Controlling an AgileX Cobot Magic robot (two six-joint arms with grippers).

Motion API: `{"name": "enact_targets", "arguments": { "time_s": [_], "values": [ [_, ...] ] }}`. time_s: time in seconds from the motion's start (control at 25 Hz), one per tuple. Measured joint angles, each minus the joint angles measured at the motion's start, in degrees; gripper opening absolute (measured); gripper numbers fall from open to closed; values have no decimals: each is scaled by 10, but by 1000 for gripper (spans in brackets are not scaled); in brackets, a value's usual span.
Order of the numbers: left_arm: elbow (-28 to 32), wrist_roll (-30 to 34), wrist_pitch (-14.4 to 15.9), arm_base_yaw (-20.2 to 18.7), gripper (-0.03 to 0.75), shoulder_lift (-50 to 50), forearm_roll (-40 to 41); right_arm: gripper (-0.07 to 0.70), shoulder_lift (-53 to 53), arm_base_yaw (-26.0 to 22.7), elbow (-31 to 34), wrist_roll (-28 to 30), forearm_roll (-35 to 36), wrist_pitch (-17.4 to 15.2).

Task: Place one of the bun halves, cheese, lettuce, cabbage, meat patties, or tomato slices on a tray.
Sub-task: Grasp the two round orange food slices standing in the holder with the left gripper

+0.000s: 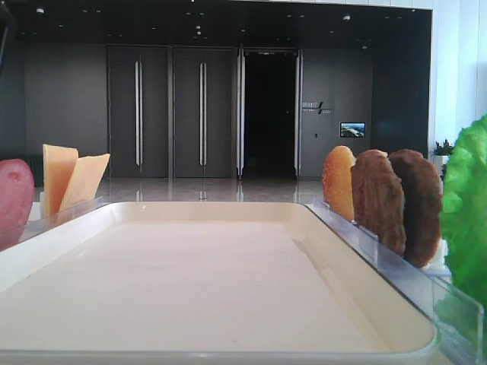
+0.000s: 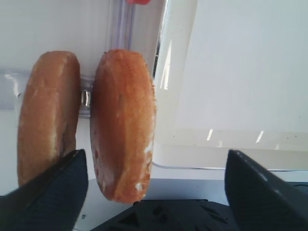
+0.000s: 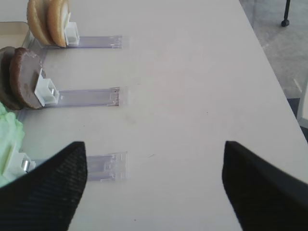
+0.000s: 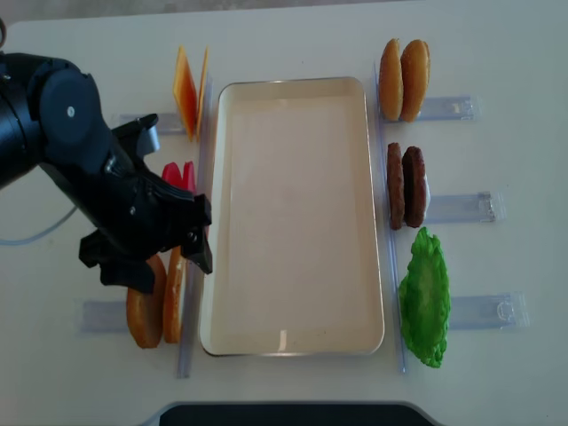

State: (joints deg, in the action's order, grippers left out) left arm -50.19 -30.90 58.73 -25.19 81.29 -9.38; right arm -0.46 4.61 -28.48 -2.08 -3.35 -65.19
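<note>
We're looking down at the tray (image 4: 293, 222), cream-white and bare inside, its low rim running clean all the way round. Down its left side we've got the cheese (image 4: 188, 93) at the far end, the tomato slices (image 4: 179, 174) behind the arm, and a pair of bun halves (image 4: 155, 306) standing on edge in their clear holder (image 4: 102, 315), just beside the tray's left rim.

The left gripper (image 4: 155, 257) hangs right over those bun halves, jaws spread wide, nothing between them. From the left wrist view, the nearer bun half (image 2: 122, 125) stands upright between the two dark fingers (image 2: 48, 192), clear air on either side, with the tray rim (image 2: 173, 96) just to its right.

Over on the right side, more bun halves (image 4: 404, 80), the meat patties (image 4: 406, 186) and the lettuce (image 4: 424, 297) line the tray's edge, each in its own holder. The right gripper (image 3: 154, 187) also has its jaws wide apart, held over open tabletop (image 3: 192, 86), well clear of the food; it doesn't show in the overhead view.
</note>
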Motion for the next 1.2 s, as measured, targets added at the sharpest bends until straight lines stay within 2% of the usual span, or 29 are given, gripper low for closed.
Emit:
{"name": "enact_targets", "arguments": {
  "time_s": [1.2],
  "values": [
    [-9,16,0,0,692,58,3,577,0,0,0,0,0,0]
  ]
}}
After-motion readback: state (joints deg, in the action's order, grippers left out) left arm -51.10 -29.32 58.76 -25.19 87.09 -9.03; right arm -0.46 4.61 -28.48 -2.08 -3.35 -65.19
